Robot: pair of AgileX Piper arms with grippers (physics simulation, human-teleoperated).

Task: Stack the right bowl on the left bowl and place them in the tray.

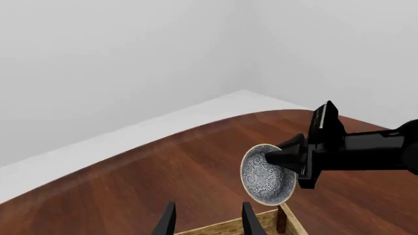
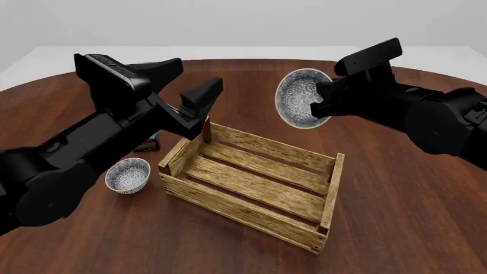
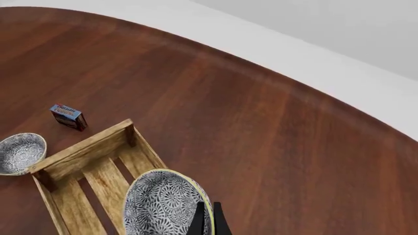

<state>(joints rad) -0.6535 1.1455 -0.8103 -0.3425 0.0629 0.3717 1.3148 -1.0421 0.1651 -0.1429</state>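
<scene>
The right bowl (image 2: 303,97) is held tilted by its rim in the right gripper (image 2: 323,101), aloft over the tray's (image 2: 251,185) far edge. The left bowl (image 2: 128,174) rests on the bench (image 2: 396,217) beside the tray; the left gripper (image 2: 199,105) hangs spread wide, holding nothing. Stacking is judged in hand: the held bowl must next be carried across the tray and levelled above the left bowl.

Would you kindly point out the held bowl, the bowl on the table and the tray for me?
held bowl (image 2: 298,98), front view, patterned inside.
bowl on the table (image 2: 127,174), front view, inner surface.
tray (image 2: 263,192), front view, a floor slat.
</scene>
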